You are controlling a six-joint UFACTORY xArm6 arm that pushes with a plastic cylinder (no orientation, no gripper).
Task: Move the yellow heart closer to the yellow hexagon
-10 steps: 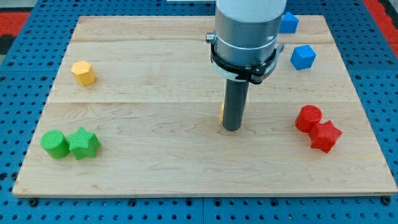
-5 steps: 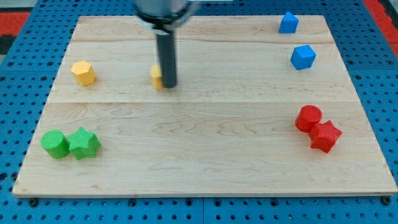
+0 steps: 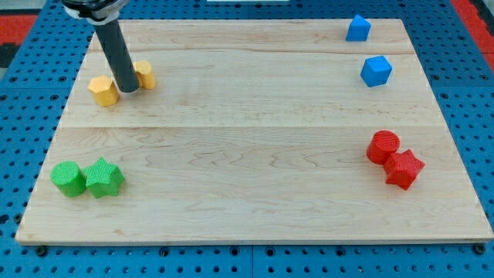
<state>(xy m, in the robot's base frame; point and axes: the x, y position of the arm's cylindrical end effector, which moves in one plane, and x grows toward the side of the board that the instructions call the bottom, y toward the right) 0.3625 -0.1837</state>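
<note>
The yellow hexagon (image 3: 103, 90) sits at the view's upper left on the wooden board (image 3: 247, 177). The yellow heart (image 3: 144, 74) lies just to its right, partly hidden by the rod. My tip (image 3: 128, 89) stands between the two, touching or almost touching both. The heart is on the tip's right and slightly above it, and the hexagon is on its left.
A green cylinder (image 3: 69, 178) and a green star (image 3: 104, 177) sit at the lower left. A red cylinder (image 3: 383, 147) and a red star (image 3: 404, 168) sit at the right. Two blue blocks (image 3: 357, 28) (image 3: 376, 70) sit at the upper right.
My tip swept from the board's middle up and to the left, pushing the yellow heart with it. The heart now lies close to the yellow hexagon. The other blocks have not moved.
</note>
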